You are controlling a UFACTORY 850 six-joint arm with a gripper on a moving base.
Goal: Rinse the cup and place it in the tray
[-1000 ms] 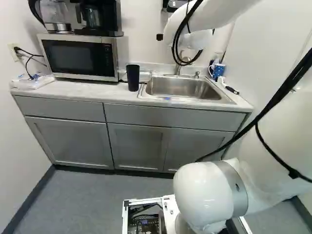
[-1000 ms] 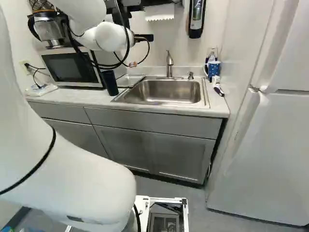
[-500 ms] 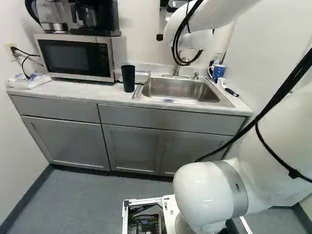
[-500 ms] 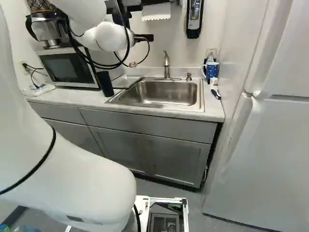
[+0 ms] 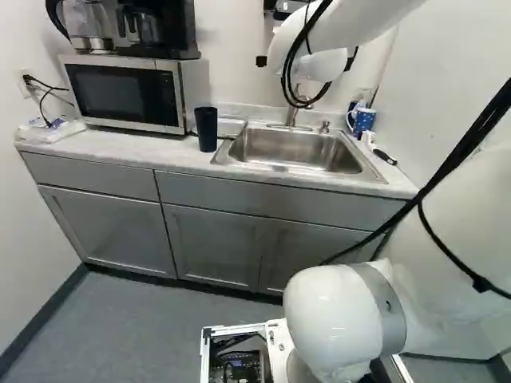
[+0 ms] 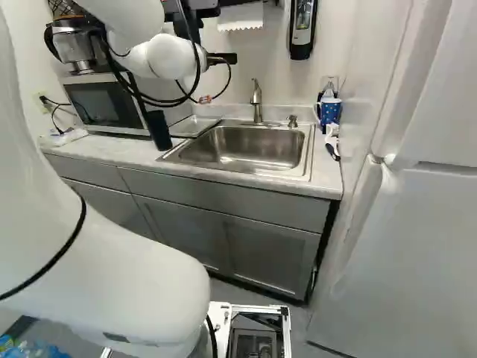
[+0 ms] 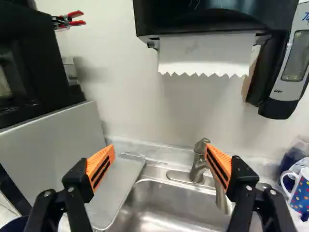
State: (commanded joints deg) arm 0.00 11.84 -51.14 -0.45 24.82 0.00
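In the right base view my gripper [image 6: 223,58] shows as a dark part beside the white wrist, its fingertips hidden. The wrist view has the gripper [image 7: 160,162] open, nothing between its orange pads. The dark cup [image 5: 206,129] stands upright on the counter between microwave and sink; in the wrist view a dark rounded edge [image 7: 13,224], seemingly its rim, shows outside one finger. The flat metal tray [image 7: 118,188] lies beside the sink, beyond that finger. Further on are the steel sink [image 6: 242,149] and faucet [image 7: 199,162].
A microwave [image 5: 124,94] with coffee makers on top stands beside the cup. A blue spotted mug [image 6: 329,110] and a brush are on the sink's other side, near the white fridge [image 6: 410,246]. Towel dispenser [image 7: 203,19] and soap dispenser [image 7: 289,63] hang on the wall ahead.
The base has moved, shifting the counter, sink and fridge leftward in the right base view. The arm holds its pose against its lowest joint. The cup has not moved on the counter.
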